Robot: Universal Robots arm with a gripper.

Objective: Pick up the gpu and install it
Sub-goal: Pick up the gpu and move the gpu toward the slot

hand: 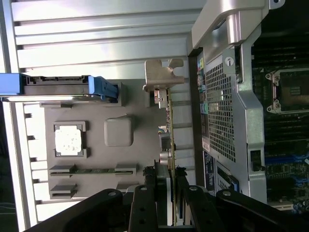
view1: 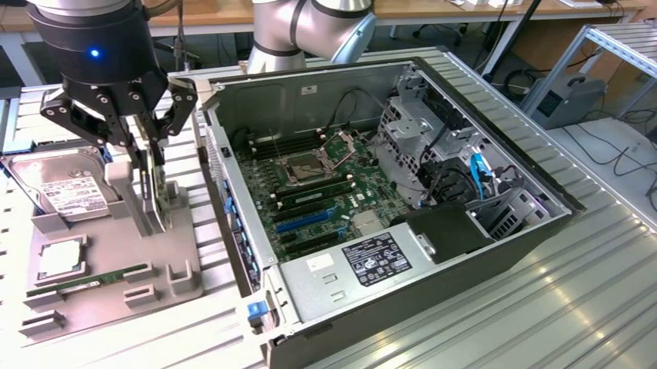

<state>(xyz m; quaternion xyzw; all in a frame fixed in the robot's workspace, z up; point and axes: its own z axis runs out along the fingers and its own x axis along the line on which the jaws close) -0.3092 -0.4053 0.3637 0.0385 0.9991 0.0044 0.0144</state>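
At the upper left of the exterior view, the black multi-link gripper hangs straight down over a grey moulded parts tray that lies on the ribbed metal table. The gpu is a flat rectangular card with a green board on one face and a dark cooler on the other. It stands on its long edge in that tray, well to the left of the case and not yet in it.

In the wrist view we look along the card's upper edge, with its silver metal end bracket at the far end. The gripper straddles that edge, and its black pads appear to lie against both faces. We read this as a pinch on the card, the jaws partly closed. We cannot tell whether the card has left its holder.

We judge that the tray keeps the card upright so its thin top edge is free for such a pinch from above.

In other pockets of the tray are a silver hard drive with a white label, a square silver processor and a narrow green memory stick.

The open black computer case fills the centre and right of the exterior view. It lies on its side, so its green motherboard and blue expansion slots face upward. We think this gives a card held on edge a vertical approach.
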